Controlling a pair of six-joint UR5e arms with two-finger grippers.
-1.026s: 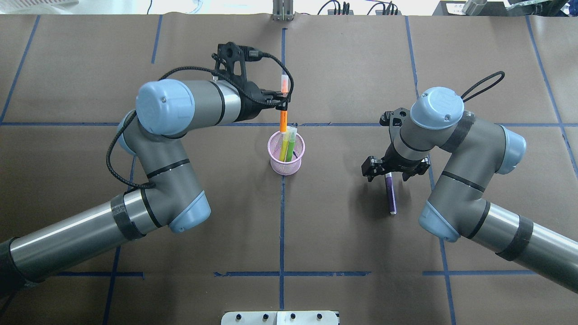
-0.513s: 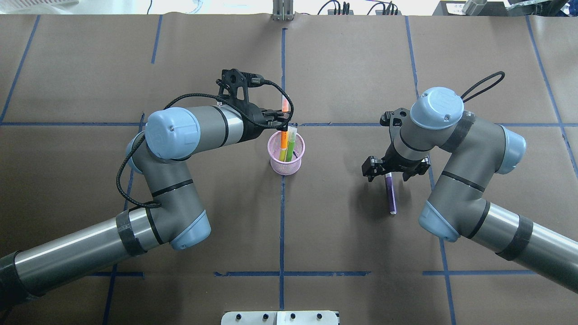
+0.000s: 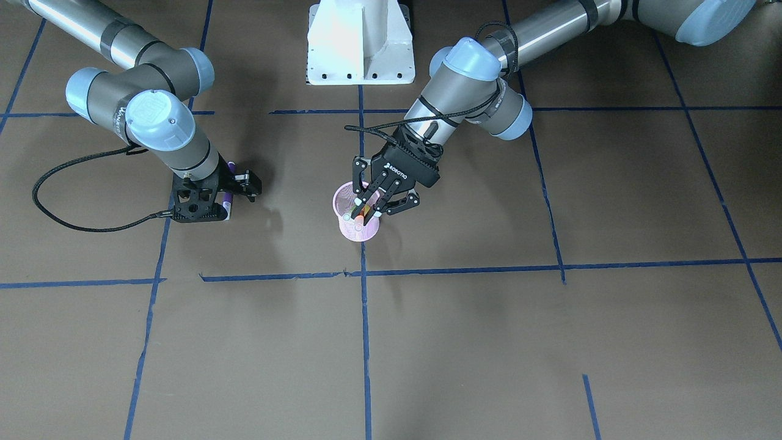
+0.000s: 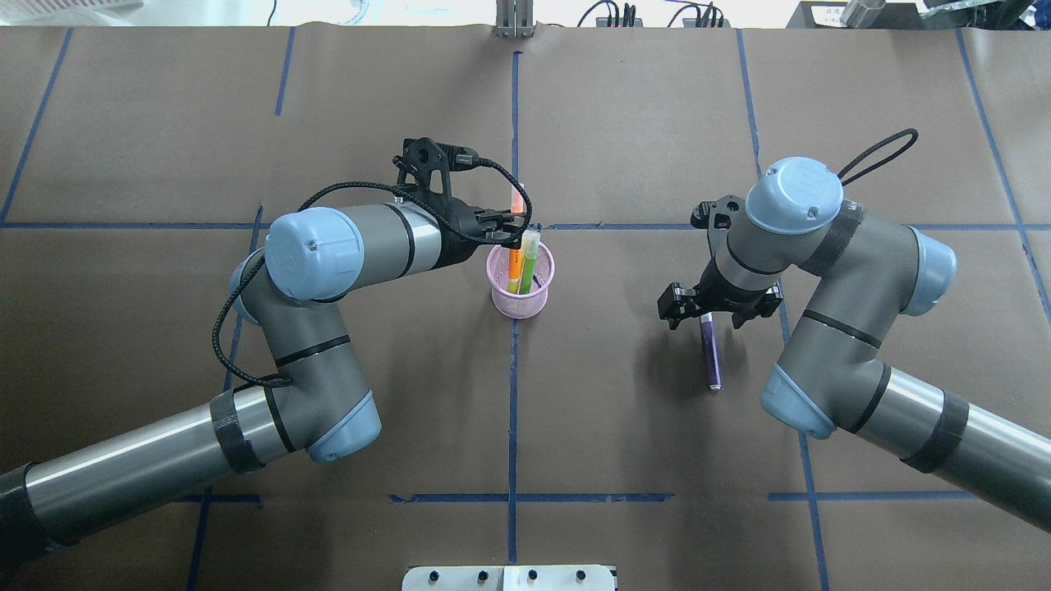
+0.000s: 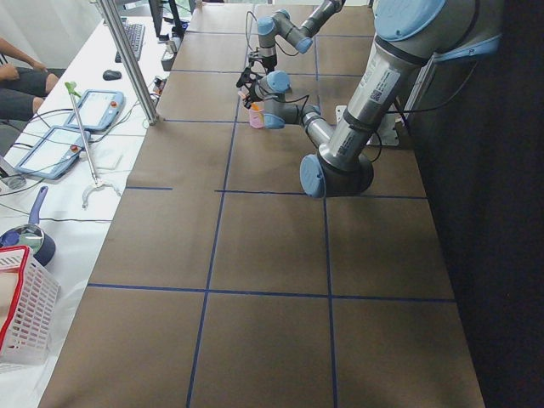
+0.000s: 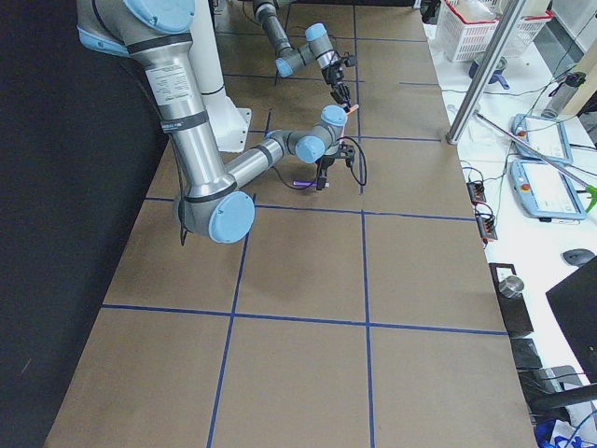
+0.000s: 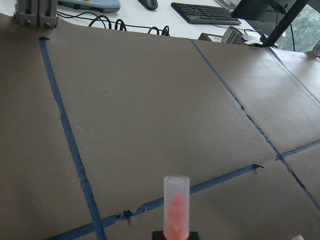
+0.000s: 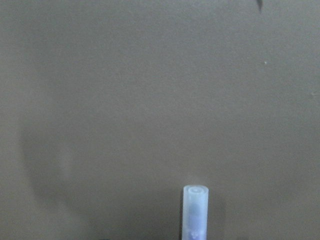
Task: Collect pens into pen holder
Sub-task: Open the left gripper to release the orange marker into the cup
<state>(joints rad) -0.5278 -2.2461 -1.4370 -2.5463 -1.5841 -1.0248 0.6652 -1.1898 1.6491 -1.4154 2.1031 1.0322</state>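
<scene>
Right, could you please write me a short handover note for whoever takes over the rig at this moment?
Left gripper: shut on the orange pen, whose lower end is inside the pen holder; not yet released.
Right gripper: looks open, low over the cap end of the purple pen, which lies flat on the table.
Done: the green pen stands in the holder.
Left: release the orange pen, then pick up the purple one and drop it in.

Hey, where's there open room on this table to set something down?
Bare paper lies between the pen holder and the purple pen, and across the far half of the table. Crowded: at the holder, where the left gripper holds the orange pen, and around the right gripper.
</scene>
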